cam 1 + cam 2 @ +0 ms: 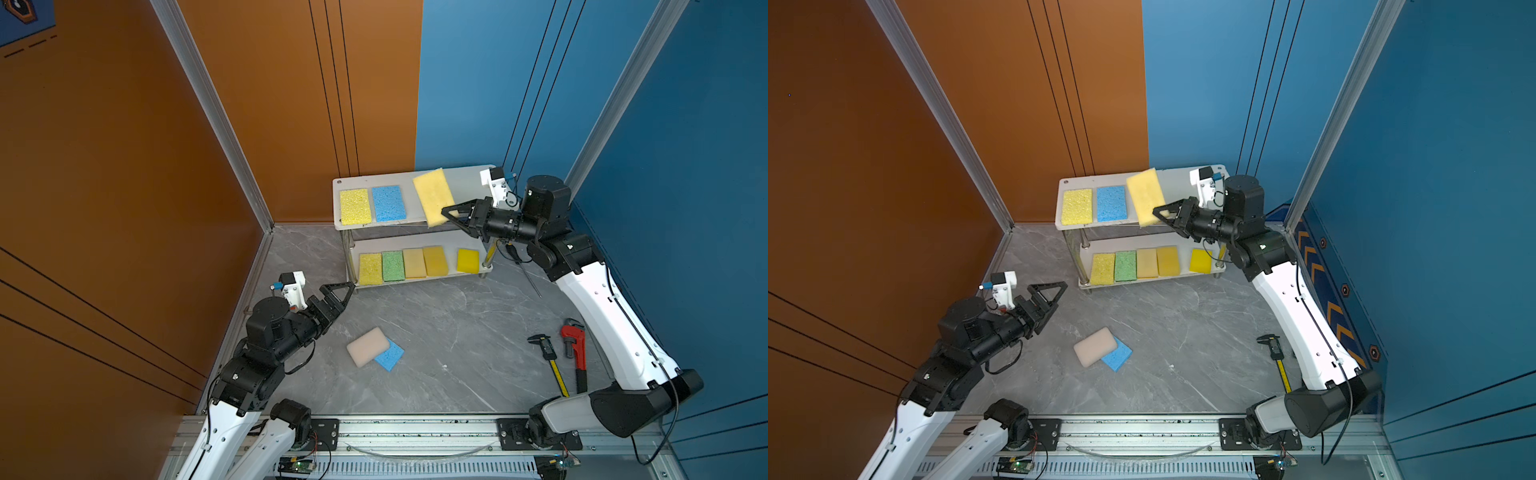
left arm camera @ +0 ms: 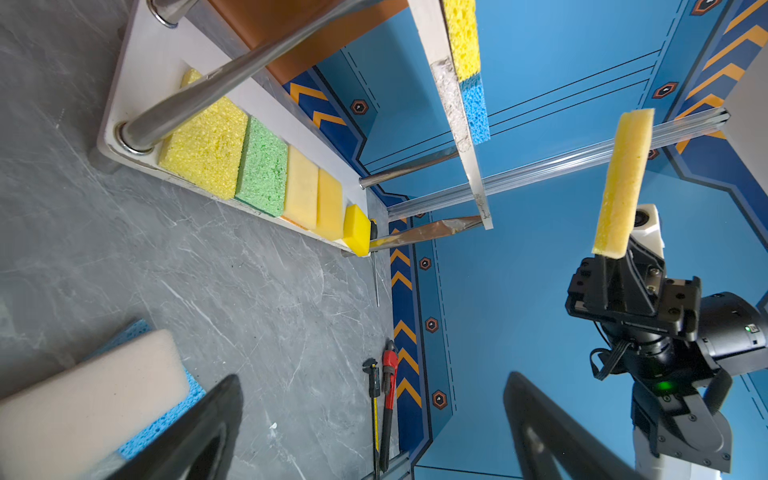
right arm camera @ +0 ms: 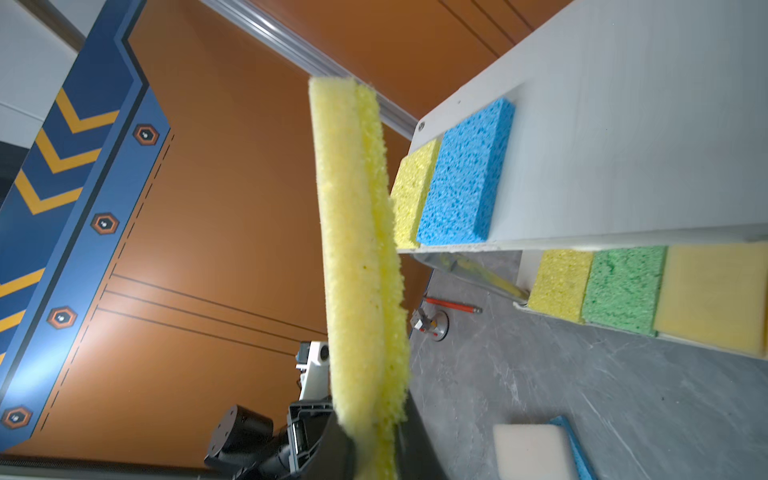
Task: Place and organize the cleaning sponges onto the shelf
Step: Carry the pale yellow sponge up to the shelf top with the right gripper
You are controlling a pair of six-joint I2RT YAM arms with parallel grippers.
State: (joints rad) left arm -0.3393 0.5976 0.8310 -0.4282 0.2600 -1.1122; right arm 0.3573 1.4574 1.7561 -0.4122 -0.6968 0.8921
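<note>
readable text: none | labels: none legible | numbers: none legible

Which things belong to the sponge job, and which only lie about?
Job: white two-tier board shelf; yellow foam sponge held over its top; pinkish-white foam sponge lying on a blue foam sponge, on the floor; green foam sponge and six more, shelved.
Lying about: red metal pipe wrench; black sliding caliper.

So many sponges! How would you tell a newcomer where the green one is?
Look for the white two-tier shelf at the back, where the orange wall meets the blue wall. On its lower board lies a row of five sponges. In both top views the green sponge is second from the left, between a yellow sponge and a pale tan sponge, the only green one.
</note>
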